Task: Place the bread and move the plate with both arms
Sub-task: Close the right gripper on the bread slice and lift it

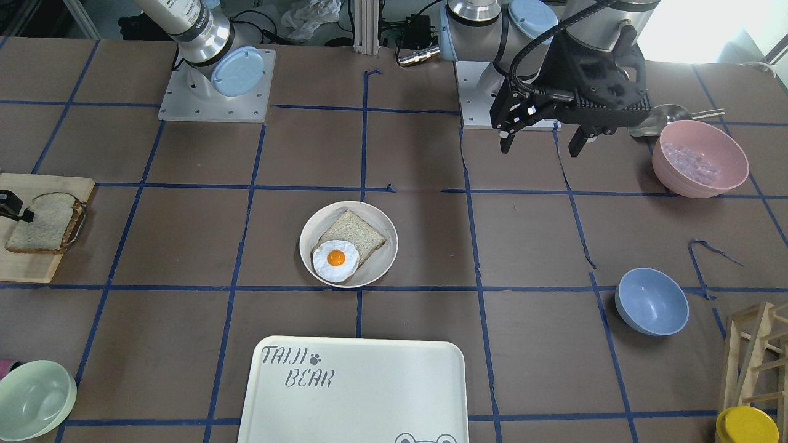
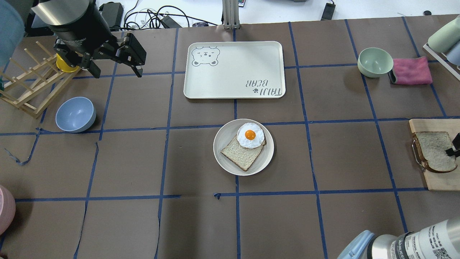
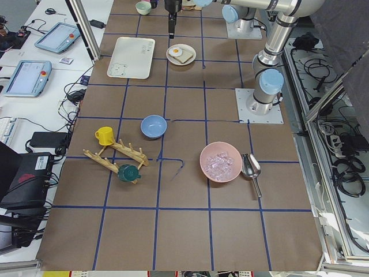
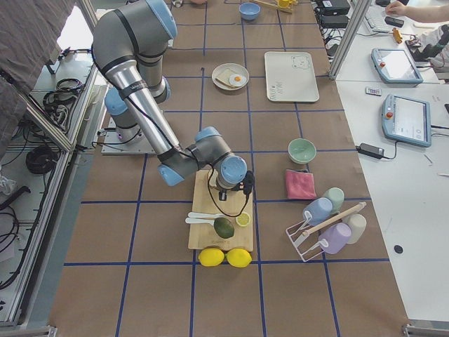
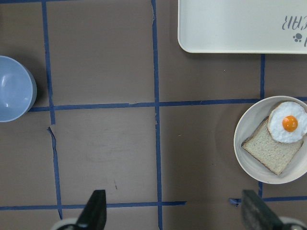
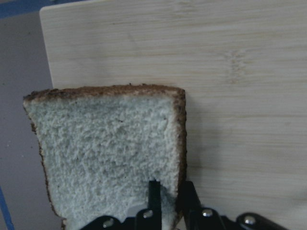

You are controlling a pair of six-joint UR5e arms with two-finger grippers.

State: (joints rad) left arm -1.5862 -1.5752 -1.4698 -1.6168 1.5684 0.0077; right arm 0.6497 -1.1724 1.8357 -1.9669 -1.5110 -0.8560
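The bread (image 2: 433, 153) lies on a wooden board (image 2: 438, 181) at the right table edge; it also shows in the front view (image 1: 40, 224). My right gripper (image 6: 170, 191) is closing on the bread's (image 6: 105, 148) crust edge; it also shows in the overhead view (image 2: 453, 149). The plate (image 2: 224, 156) sits mid-table and holds another bread slice (image 2: 242, 154) with a fried egg (image 2: 250, 135) on it. My left gripper (image 2: 118, 75) hangs open and empty high over the far left, well away from the plate (image 5: 247, 132).
The white TAIJI BEAR tray (image 2: 233, 70) lies just beyond the plate. A blue bowl (image 2: 75, 114) and a wooden rack (image 2: 28, 86) stand near the left gripper. A green bowl (image 2: 375, 62) and pink cloth (image 2: 411, 71) are far right. A pink bowl (image 1: 700, 158) is near the left base.
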